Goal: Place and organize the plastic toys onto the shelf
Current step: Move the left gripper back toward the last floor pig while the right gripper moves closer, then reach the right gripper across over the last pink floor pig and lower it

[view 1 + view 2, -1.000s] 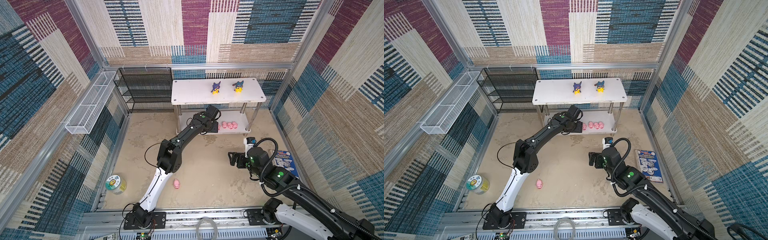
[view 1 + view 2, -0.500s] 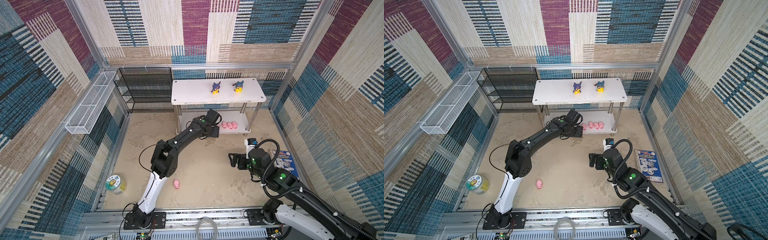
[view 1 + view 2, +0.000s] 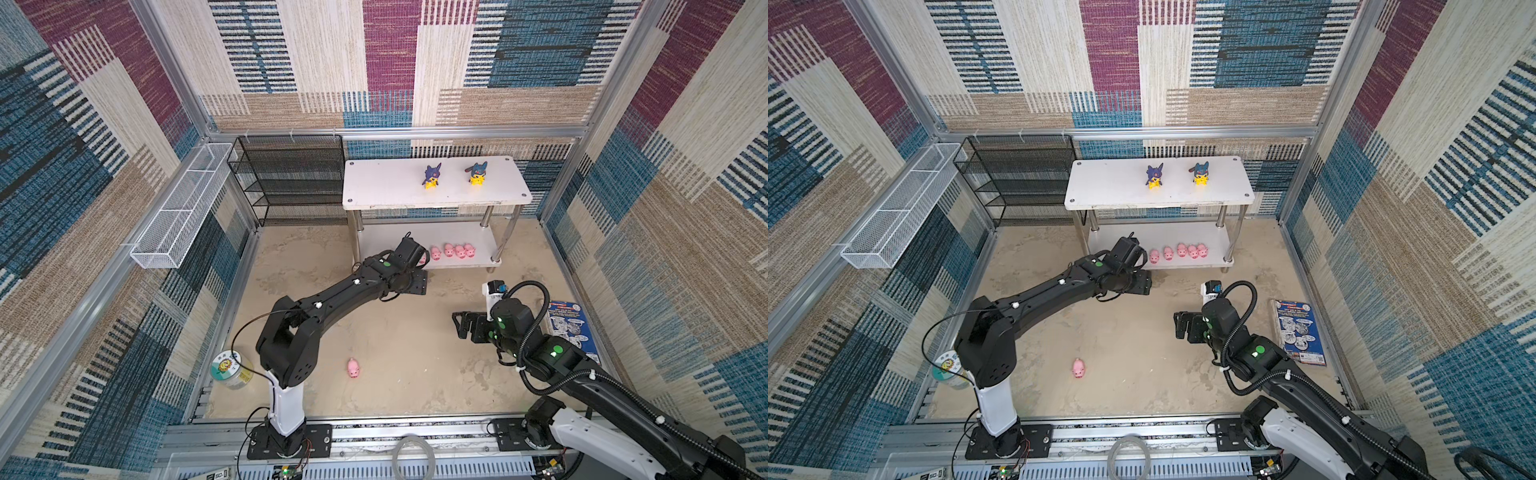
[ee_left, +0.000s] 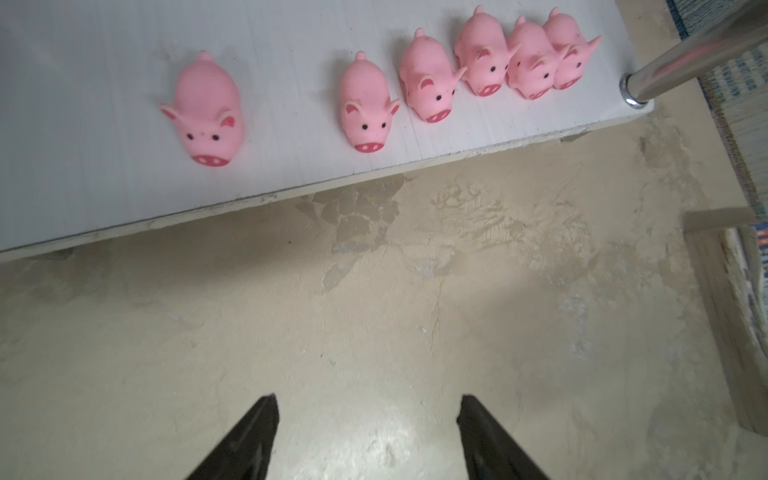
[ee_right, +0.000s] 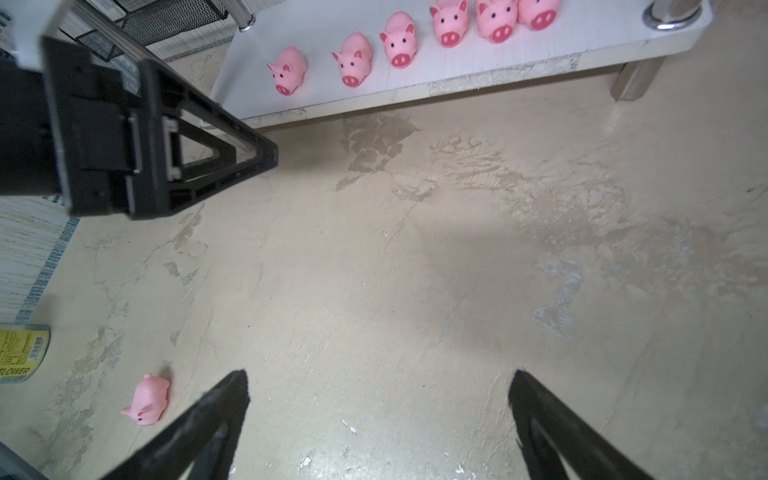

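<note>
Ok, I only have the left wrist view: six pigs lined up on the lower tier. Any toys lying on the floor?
Observer: Yes, one pink pig lies on the floor, well apart from the shelf.
Operator: And the top tier?
Observer: A purple-hooded figurine and a blue-hooded figurine stand there, side by side.
Operator: What is the right gripper doing?
Observer: The right gripper hangs open over bare floor, holding nothing.
</note>
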`<state>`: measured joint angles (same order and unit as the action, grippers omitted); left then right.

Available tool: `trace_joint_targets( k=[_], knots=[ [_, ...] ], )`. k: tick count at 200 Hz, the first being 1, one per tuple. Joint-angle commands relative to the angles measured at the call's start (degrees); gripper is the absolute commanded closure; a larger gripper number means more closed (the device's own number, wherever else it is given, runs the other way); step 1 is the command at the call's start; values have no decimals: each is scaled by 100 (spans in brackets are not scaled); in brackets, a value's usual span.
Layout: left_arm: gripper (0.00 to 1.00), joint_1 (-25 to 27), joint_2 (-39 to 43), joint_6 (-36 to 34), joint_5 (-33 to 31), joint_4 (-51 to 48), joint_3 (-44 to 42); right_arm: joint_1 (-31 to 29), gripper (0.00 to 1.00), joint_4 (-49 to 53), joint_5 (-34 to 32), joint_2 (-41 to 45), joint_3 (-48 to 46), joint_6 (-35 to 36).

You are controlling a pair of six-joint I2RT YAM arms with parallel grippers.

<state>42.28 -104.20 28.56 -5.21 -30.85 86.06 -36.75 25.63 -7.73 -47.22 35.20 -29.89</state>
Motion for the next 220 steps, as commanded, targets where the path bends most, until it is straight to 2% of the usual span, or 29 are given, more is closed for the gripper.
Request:
trace_joint_targets(
  k=[1, 55, 123, 160, 195, 220],
  knots=[
    [24, 5, 613, -9, -305, 209, -558, -70, 0, -383, 196, -120, -8, 8],
    [19, -25, 2756, 47, -1247, -96, -2441, -703, 0, -1121, 240, -1024, 90, -50],
    [12, -300, 4995, 628, -1519, -972, -4139, -1536, 8, -1739, 197, -2594, 806, -26],
    [8, -794, 5819, 973, -1131, -877, -5089, -2190, 11, -1830, -3, -3290, 1246, -137],
    [8, -1746, 5768, 1077, 92, -322, -5687, -2794, 17, -1832, -191, -3965, 1674, -301],
    [9, -2313, 5759, 1132, 706, -49, -5945, -3099, 20, -1904, -231, -4279, 1851, -414]
  ],
)
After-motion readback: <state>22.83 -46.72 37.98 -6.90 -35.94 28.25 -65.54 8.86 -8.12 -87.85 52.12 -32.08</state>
